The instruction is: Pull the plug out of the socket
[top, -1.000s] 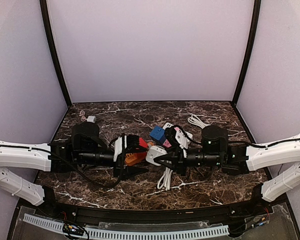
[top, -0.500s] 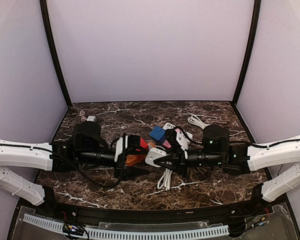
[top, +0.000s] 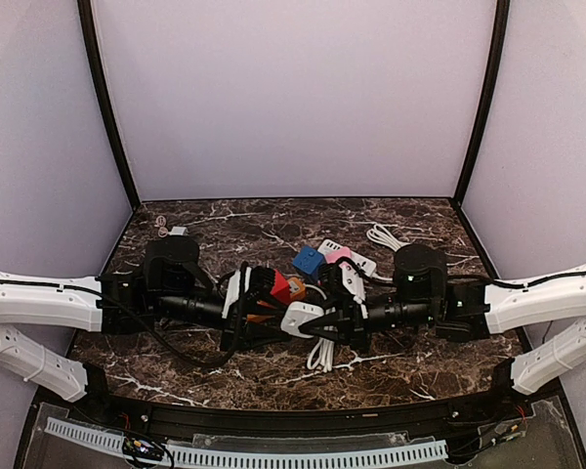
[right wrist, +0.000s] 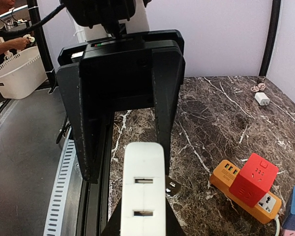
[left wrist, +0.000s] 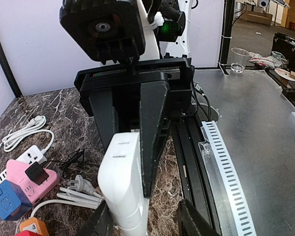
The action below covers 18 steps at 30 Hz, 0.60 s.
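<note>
Over the middle of the dark marbled table (top: 410,220), the overhead view had the right gripper (top: 317,319) clenched on a white plastic power strip (top: 299,315), the left gripper (top: 276,311) meeting it. A red socket cube (top: 276,283) and a blue socket cube (top: 307,260) crowded just behind, with bare marble beyond. From the left wrist, the left fingers (left wrist: 194,222) stood spread about the strip, and a small black plug (left wrist: 35,172) sat in a pink socket block (left wrist: 17,173). From the right wrist, the strip's near end was cut off, so any plug on it was hidden.
</note>
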Available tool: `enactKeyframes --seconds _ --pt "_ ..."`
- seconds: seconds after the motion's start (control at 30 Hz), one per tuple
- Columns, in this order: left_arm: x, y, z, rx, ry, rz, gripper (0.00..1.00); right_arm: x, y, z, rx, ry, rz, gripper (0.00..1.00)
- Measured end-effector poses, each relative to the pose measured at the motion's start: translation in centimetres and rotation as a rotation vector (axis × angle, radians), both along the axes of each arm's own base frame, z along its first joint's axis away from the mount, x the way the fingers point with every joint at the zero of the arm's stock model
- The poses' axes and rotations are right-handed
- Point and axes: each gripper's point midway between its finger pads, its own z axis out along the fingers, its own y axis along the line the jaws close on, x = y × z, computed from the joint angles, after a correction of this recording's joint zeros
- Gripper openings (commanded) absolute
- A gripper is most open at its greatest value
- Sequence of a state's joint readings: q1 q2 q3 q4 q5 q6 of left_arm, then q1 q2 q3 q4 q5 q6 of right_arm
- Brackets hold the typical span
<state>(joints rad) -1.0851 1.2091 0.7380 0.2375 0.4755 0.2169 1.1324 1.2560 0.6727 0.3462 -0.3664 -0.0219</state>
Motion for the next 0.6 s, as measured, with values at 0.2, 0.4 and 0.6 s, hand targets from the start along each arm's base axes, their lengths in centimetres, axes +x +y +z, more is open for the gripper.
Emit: enactKeyframes --seconds 0.2,0.4,0.6 --pt "0.3 -0.1 0.3 0.000 0.002 0.018 0.37 -0.3 0.1 0.3 0.000 -0.005 0.015 0.00" --pt "1.1 -0.4 0.8 -0.004 -0.004 0.057 0.30 -0.3 0.4 1.1 0.013 -0.011 0.018 0.00" --pt "1.7 -0.3 0.6 0.005 -0.012 0.090 0.18 0.0 0.4 1.0 0.005 -0.011 0.002 0.06"
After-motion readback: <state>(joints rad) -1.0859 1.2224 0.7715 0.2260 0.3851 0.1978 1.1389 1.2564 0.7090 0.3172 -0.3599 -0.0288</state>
